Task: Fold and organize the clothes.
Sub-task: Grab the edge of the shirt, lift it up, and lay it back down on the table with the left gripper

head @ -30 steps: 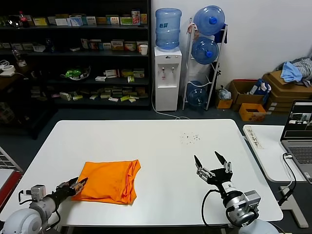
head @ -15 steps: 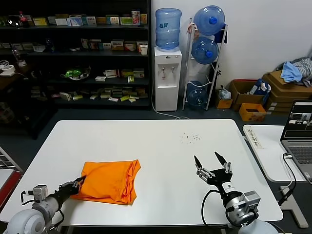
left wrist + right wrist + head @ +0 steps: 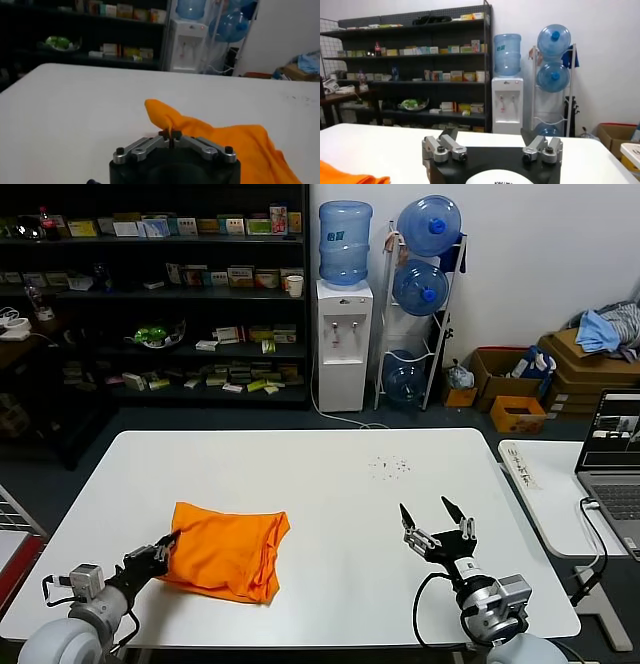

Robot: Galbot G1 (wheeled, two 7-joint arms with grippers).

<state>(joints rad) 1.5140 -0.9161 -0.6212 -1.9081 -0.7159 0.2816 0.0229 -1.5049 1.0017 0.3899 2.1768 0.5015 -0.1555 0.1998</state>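
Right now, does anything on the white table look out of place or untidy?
Yes. The orange T-shirt is folded but skewed, its left edge pulled up off the table by the left hand. Small dark specks lie scattered at the far side.

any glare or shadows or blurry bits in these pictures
Head view: even light, white table bright, only a thin shadow under the orange T-shirt. Left wrist view: left pincer close and soft, pinching the shirt edge. Right wrist view: dark shelves, right pincer open.

left gripper (image 3: 165, 545) low at the near left with fingers pinched together; right gripper (image 3: 437, 519) spread wide, raised.
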